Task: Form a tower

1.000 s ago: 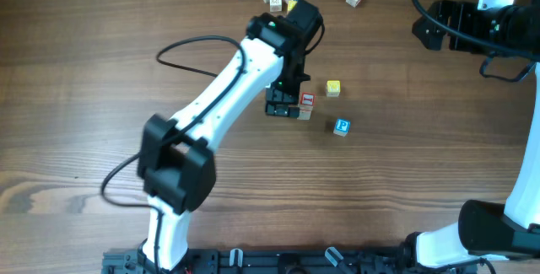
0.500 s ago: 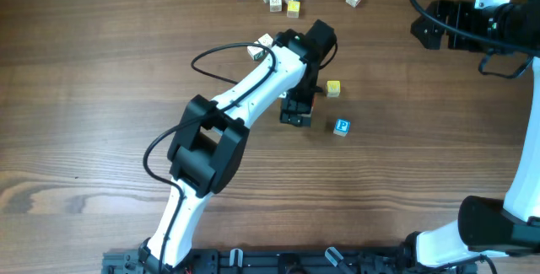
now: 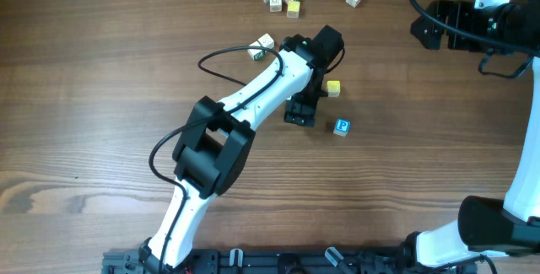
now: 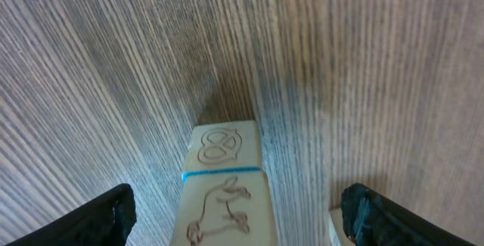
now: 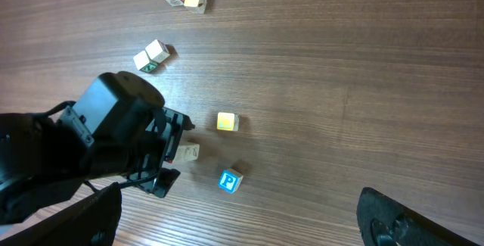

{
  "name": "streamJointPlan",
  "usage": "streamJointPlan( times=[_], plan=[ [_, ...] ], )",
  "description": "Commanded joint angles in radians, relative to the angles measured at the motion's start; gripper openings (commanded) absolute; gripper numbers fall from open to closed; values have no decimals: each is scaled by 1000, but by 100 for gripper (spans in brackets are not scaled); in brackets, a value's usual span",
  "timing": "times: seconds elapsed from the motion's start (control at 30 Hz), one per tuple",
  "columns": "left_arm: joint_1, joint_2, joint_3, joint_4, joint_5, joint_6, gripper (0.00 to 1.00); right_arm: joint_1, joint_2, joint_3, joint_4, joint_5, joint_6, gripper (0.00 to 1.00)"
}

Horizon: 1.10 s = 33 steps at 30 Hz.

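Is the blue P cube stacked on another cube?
No, the blue P cube lies alone on the table, touching no other cube.

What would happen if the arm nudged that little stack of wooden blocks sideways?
The tower would probably topple: it looks narrow and tall, its pieces merely resting on each other. The wood seems stiff, so it would likely be unharmed. Square edges suggest the pieces would slide or tumble on the table, not roll.

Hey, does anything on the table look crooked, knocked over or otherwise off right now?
Nothing stands out. The tower looks straight, its two visible cubes flush, with the left gripper open around it and not touching. The loose cubes lie flat on the table.
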Motion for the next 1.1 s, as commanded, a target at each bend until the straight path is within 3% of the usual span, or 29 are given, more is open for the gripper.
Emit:
streamJointPlan(
  times=[0.0,0.17,0.37,0.63,1.07],
  plan=[
    [-5,22,4,3,-21,6,87,0,11,-4,1,-17,-19,100],
    [-5,37,4,18,-20,6,80,0,11,-5,0,-17,-19,100],
    [-5,37,4,17,-21,6,63,0,11,-5,-2,-17,-19,100],
    [-5,37,4,12,-21,6,51,0,11,-5,-2,-16,-19,100],
    [-5,37,4,12,-21,6,40,0,11,-4,-5,-16,-21,99]
  ],
)
